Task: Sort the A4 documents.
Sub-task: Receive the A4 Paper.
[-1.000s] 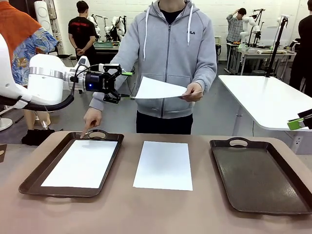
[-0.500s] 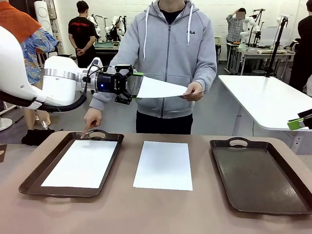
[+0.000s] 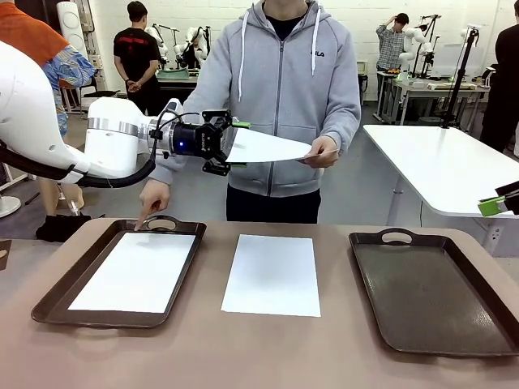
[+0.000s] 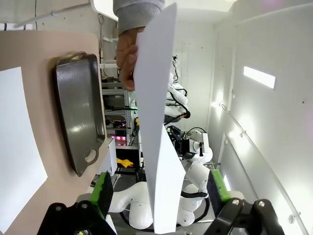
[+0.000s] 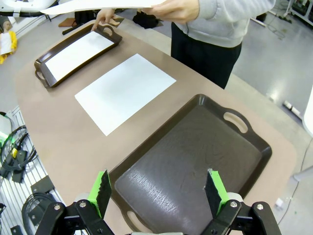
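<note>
A person across the table holds one A4 document [image 3: 268,147] in the air by its right edge with a hand [image 3: 321,152]. My left gripper [image 3: 231,144] is open at the sheet's left edge, one finger above it and one below. In the left wrist view that sheet [image 4: 159,122] runs between the wide-apart fingers of my left gripper [image 4: 160,193]. Another A4 document [image 3: 134,271] lies in the left brown tray [image 3: 57,296]. A further sheet [image 3: 273,274] lies on the table's middle. My right gripper [image 5: 158,191] hangs open above the empty right tray [image 5: 190,161].
The person's other hand [image 3: 152,197] points a finger down at the far handle of the left tray. The right tray [image 3: 430,292] holds nothing. A white table [image 3: 446,162] stands behind at the right, and other people stand far off.
My left gripper has moved right, from short of the held sheet to around its left edge. The person's hands, the trays and the right arm have stayed put.
</note>
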Robot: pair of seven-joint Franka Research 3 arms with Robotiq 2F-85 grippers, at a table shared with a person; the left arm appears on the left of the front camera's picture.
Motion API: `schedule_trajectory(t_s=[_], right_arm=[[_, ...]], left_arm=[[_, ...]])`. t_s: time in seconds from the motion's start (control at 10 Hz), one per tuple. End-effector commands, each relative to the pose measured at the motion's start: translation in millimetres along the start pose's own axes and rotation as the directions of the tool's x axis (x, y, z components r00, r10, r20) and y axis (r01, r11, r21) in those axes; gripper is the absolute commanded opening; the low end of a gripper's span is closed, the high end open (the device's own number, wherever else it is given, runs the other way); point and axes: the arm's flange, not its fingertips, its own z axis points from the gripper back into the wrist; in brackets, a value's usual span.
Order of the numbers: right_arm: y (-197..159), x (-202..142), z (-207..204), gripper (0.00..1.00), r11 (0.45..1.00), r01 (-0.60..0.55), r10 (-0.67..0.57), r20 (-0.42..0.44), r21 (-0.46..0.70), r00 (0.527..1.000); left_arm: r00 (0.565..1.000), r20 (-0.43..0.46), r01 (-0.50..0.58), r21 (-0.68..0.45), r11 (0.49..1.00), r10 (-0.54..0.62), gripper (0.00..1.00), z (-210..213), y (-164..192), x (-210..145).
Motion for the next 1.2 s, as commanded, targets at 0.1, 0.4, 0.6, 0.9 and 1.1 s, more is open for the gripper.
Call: schedule_trajectory(t_s=[0.1,0.4,0.6,0.9,1.1], right_arm=[[-1.2,-0.9,-2.2,1.0,1.0,-0.002,0.001,0.011,0.02,1.0],[-1.2,-0.9,-2.2,1.0,1.0,-0.002,0.001,0.011,0.02,1.0],[-1.2,-0.9,-2.2,1.0,1.0,-0.002,0.001,0.011,0.02,1.0],[-1.2,-0.9,-2.2,1.0,1.0,-0.002,0.001,0.011,0.02,1.0],[-1.2,-0.9,-2.2,1.0,1.0,-0.002,0.001,0.011,0.02,1.0]], left_arm=[[1.0,-0.012,-0.01,-0.059,0.998,0.01,0.88,4.5,-3.0,11.4],[1.0,-0.022,-0.006,-0.061,0.998,0.005,0.71,5.2,-2.8,11.4],[0.999,-0.034,0.002,-0.061,0.998,-0.004,0.59,4.1,-2.7,12.1],[0.999,-0.038,0.005,-0.059,0.998,-0.008,0.4,4.0,-1.2,12.9],[0.999,-0.035,0.011,-0.061,0.998,-0.013,0.25,5.1,-0.6,12.2]])
